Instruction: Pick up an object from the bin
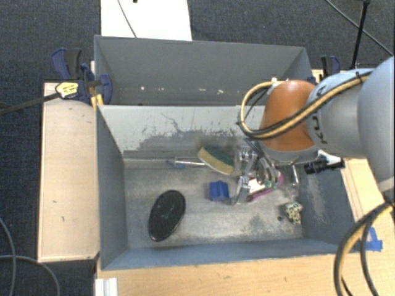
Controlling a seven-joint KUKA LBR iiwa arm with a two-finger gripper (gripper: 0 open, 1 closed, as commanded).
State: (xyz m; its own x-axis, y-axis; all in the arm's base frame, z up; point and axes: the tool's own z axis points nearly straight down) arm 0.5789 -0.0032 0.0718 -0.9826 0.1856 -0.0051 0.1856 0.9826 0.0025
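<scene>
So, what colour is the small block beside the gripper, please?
The block is blue; camera view.

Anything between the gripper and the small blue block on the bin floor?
Nothing visible does. The blue block lies close beside the gripper, on its side toward the view's left. The yellow-green sponge sits farther back and a pink thing lies on the gripper's other side; neither is between them.

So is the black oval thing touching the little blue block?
Apart. The camera view shows a strip of bare grey bin floor between the black oval thing and the blue block.
</scene>
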